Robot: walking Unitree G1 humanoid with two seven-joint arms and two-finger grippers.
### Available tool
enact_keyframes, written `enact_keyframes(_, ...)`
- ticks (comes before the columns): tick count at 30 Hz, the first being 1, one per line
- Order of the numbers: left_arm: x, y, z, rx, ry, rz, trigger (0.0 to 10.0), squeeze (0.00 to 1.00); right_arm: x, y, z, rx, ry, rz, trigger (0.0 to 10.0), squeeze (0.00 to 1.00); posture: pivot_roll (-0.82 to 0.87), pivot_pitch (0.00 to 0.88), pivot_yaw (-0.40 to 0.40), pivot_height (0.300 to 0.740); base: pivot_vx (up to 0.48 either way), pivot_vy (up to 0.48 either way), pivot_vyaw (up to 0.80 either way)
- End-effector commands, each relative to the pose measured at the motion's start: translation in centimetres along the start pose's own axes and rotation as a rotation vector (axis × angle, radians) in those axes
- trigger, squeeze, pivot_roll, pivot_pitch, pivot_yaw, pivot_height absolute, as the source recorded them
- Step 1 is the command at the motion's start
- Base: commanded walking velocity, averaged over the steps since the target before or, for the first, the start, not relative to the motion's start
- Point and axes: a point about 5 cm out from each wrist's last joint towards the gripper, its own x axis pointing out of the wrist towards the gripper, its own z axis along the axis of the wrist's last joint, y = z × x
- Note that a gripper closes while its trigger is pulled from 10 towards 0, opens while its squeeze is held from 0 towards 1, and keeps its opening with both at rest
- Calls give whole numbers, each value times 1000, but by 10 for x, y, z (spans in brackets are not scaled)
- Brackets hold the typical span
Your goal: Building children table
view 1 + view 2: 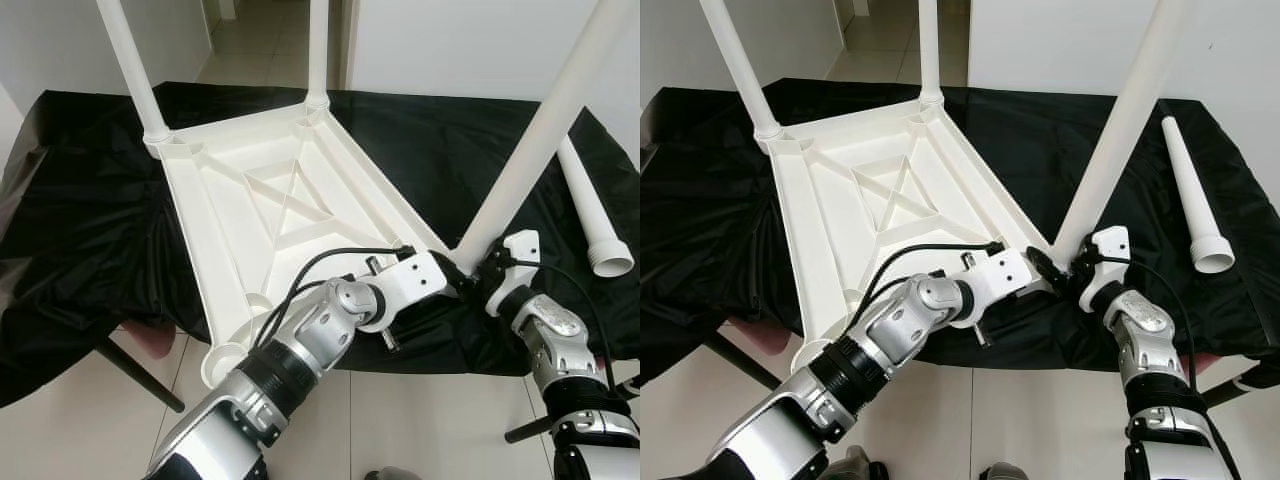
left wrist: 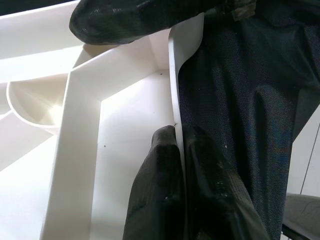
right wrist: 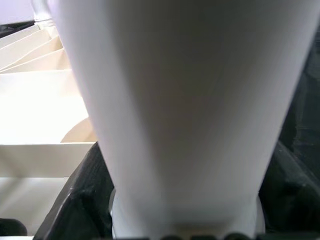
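Note:
A white plastic children's table top lies upside down on a black cloth. Two white legs stand in its far corners. A third leg leans from the near right corner, and my right gripper is shut around its base. My left gripper pinches the table's side rim next to that corner, fingers shut on either face of the rim. A fourth leg lies loose on the cloth at the right.
The black cloth covers a low support and hangs over its edges. Tiled floor lies in front. A dark stand leg juts out at lower left. A doorway opens beyond the table.

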Motion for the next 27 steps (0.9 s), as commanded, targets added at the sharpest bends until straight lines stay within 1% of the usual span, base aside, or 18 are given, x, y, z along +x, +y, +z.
enact_keyframes(1,0,0,14,24,-34,32,10000,0,-24,-10,-39,128,159,-186,0,0,-37,31,59,740,0,0,0)
enact_keyframes(2,1,0,14,24,-35,33,10000,0,-23,-6,-42,137,158,-212,0,0,-36,31,56,740,0,0,0)
enact_keyframes(4,1,0,15,25,-36,33,10000,0,-22,-4,-44,140,158,-227,0,0,-36,30,56,740,0,0,0)
enact_keyframes(5,1,0,15,25,-37,35,10000,0,-21,-1,-46,145,155,-257,0,0,-35,27,49,740,0,0,0)
enact_keyframes(6,1,0,15,25,-37,35,10000,0,-21,-1,-46,145,155,-257,0,0,-35,27,49,740,0,0,0)
enact_keyframes(7,1,1,15,26,-37,36,10000,0,-21,2,-47,151,153,-284,0,0,-35,27,47,740,0,0,0)
enact_keyframes(10,1,1,15,26,-37,37,10000,0,-20,3,-47,161,147,-306,0,0,-35,27,47,740,0,0,0)
enact_keyframes(12,1,1,15,27,-39,38,10000,0,-17,7,-45,177,127,-363,0,0,-38,22,45,740,0,0,0)
enact_keyframes(15,2,0,16,28,-40,36,10000,0,-15,10,-43,179,116,-395,0,0,-38,21,44,740,0,0,0)
enact_keyframes(19,2,0,16,32,-42,35,10000,0,-11,19,-40,228,108,-626,0,0,-35,13,34,740,0,0,0)
enact_keyframes(20,2,0,16,32,-42,35,10000,0,-11,19,-40,228,108,-626,0,0,-35,13,34,740,0,0,0)
enact_keyframes(22,2,-1,16,32,-42,36,10000,0,-12,23,-40,227,111,-733,0,0,-34,13,32,740,0,0,0)
enact_keyframes(24,2,-1,16,32,-42,36,10000,0,-12,23,-40,227,111,-733,0,0,-34,13,32,740,0,0,0)
enact_keyframes(25,2,-1,16,32,-42,35,10000,0,-12,32,-38,230,108,-852,0,0,-29,9,28,740,0,0,0)
enact_keyframes(27,2,-1,16,32,-42,35,10000,0,-12,32,-38,230,108,-852,0,0,-29,9,28,740,0,0,0)
